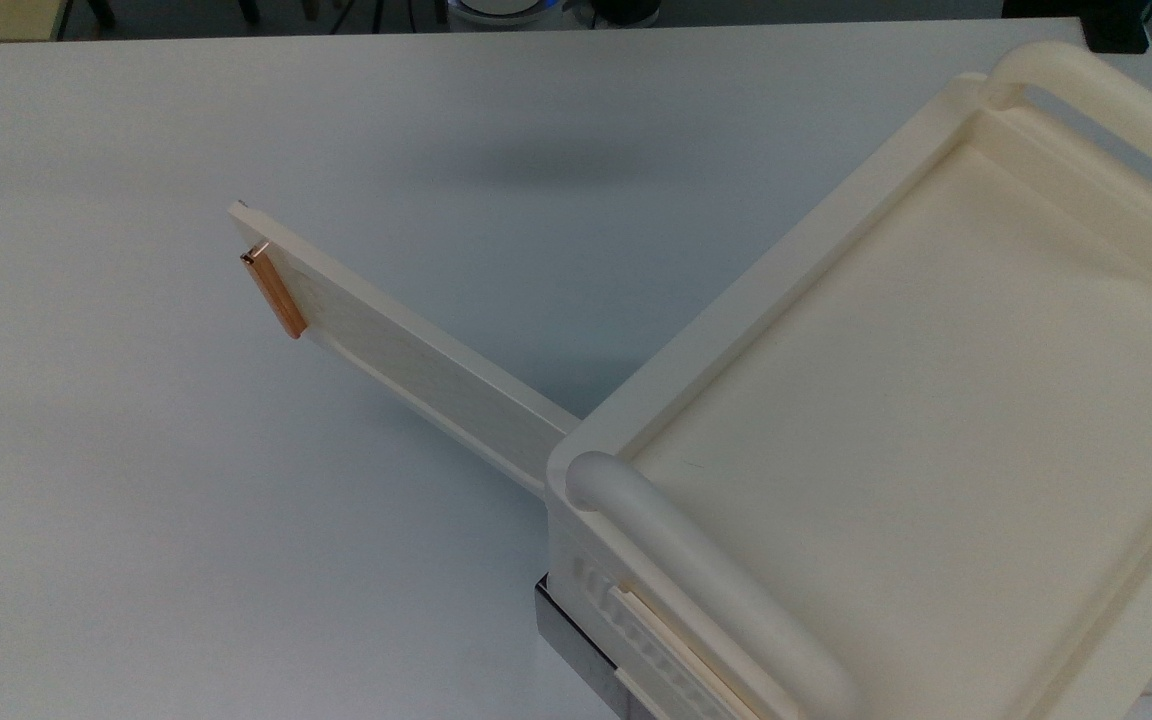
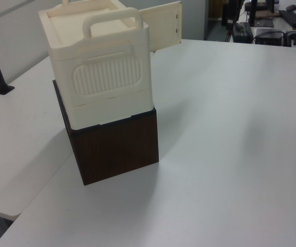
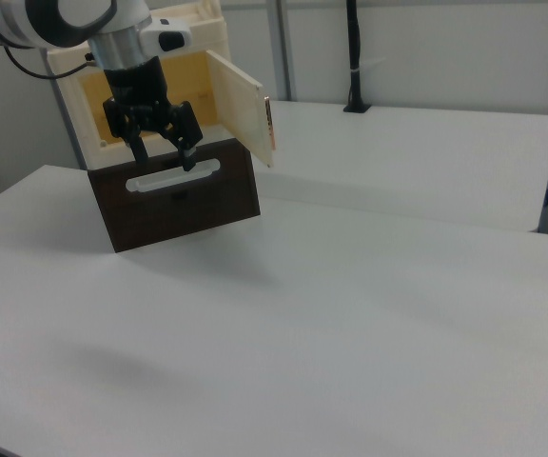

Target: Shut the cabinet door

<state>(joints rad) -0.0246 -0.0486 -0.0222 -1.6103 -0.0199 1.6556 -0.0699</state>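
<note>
Cabinet door (image 1: 406, 350) is swung wide open, sticking out from the cabinet's (image 1: 936, 420) corner toward the top view's left, over the white table (image 1: 186, 520). Copper handle (image 1: 274, 292) sits near the door's free end, facing the top view's lower left. In the right view the door (image 3: 241, 119) stands at a wide angle to the cabinet front, handle edge (image 3: 268, 124) toward the right view's right, yellowish interior (image 3: 131, 105) exposed behind it. In the left view the door (image 2: 163, 25) pokes out behind the cabinet (image 2: 99, 67) toward the left view's right. Cabinet sits on a dark brown wood-grain box (image 2: 114, 149); that box has a pale slot handle (image 3: 172, 177) on its front in the right view. One thick rounded handle (image 1: 716, 590) runs along the cabinet's near top edge in the top view, another (image 1: 1106, 100) at the far edge. Gripper (image 3: 165, 150) hangs in front of the open cabinet in the right view, pointing down, jaws apart with nothing between them, fingertips just above the slot handle, clear of the door. A black pole (image 3: 354, 57) stands on the far table.
</note>
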